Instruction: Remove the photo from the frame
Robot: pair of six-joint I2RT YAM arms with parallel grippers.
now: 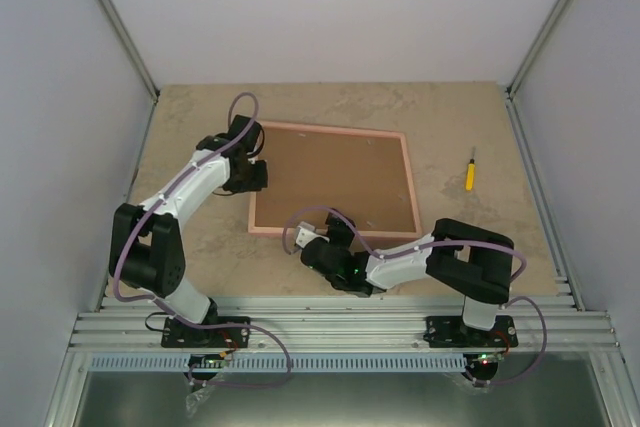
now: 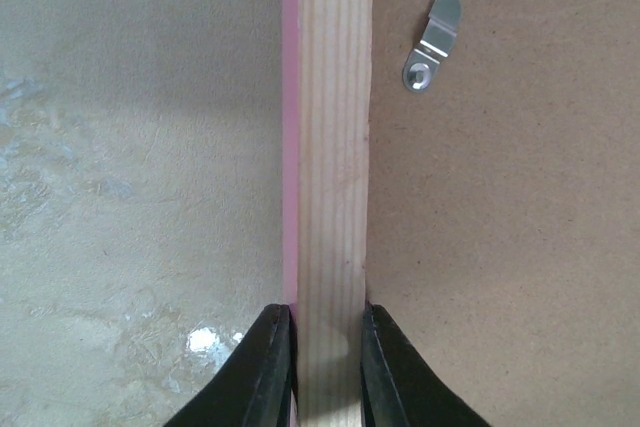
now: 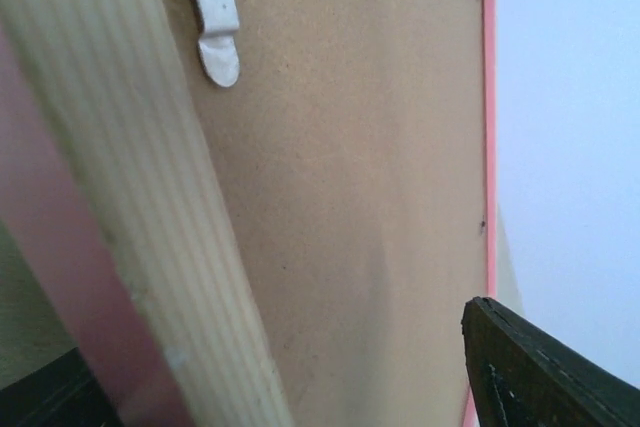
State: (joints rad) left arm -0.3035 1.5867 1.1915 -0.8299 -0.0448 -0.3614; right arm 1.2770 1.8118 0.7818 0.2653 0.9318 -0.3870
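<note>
A mottled beige, stone-patterned surface sits between plain white walls. Near its middle is held a large rectangular frame, back side up, with thin pink edges and pale wood rails around a brown backing board. A small yellow screwdriver lies on the surface to the right of the frame, well apart from it.

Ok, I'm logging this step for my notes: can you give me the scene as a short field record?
frame: back side up held up off the table at its left rail, brown backing board showing
photo: not visible
left claw: shut on the frame's left rail
right claw: open, astride the near rail
clip: metal, on the backing board
screwdriver: yellow, right of the frame, untouched
</note>
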